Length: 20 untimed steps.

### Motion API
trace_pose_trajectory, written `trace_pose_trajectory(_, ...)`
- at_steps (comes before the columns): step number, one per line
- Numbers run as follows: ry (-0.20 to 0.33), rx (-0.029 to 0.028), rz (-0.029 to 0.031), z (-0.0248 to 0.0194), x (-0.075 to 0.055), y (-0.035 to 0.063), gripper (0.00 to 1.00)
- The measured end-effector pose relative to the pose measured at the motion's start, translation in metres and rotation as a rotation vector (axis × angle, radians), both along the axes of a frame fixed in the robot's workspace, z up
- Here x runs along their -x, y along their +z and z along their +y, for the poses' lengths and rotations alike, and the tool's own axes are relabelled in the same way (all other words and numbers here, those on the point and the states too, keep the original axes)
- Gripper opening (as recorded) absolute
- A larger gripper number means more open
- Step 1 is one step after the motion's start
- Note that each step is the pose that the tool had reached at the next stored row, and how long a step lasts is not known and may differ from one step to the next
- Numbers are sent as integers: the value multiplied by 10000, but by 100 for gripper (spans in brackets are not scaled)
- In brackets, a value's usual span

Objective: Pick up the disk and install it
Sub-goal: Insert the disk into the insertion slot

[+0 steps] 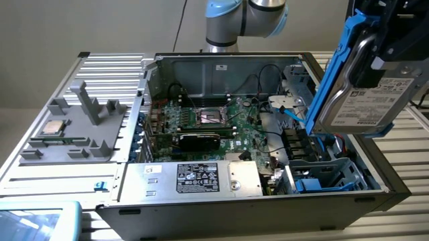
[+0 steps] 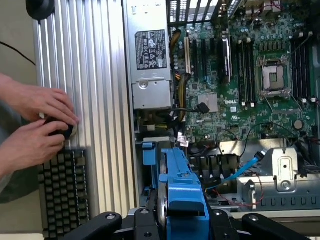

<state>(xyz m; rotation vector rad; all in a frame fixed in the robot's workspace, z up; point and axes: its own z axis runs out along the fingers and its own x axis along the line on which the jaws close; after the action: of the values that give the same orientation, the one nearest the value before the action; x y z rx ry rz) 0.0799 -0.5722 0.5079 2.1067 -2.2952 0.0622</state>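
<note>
gripper (image 2: 182, 227) clamped on disk (image 2: 182, 192), blue frame edge-on, over drive-bay end of case; person's hands (image 2: 42, 105) near keyboard (image 2: 65, 195) at bench (image 2: 95, 100) edge.

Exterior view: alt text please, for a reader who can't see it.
The end effector holds the blue-framed disk on edge above the open computer case, near the blue drive bay at the exterior view's right. A CPU chip rests on a grey fixture at that view's left.

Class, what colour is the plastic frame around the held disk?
Bright blue; the disk's frame shows best in the exterior view.
</note>
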Motion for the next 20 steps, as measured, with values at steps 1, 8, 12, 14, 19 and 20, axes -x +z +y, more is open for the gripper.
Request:
trace_pose_trajectory(1, -10, -12, 3, -8, -2, -17, 37)
trace_pose_trajectory(8, -82, -101, 17, -61, -12, -138, 37)
trace_pose_trajectory(12, -135, -149, 21, -87, -18, -208, 37)
trace_pose_trajectory(14, -170, -156, 23, -95, -23, -245, 37)
trace_pose_trajectory(19, -247, -155, 23, -99, -29, -336, 37)
trace_pose_trajectory(20, -247, -150, 24, -99, -30, -354, 37)
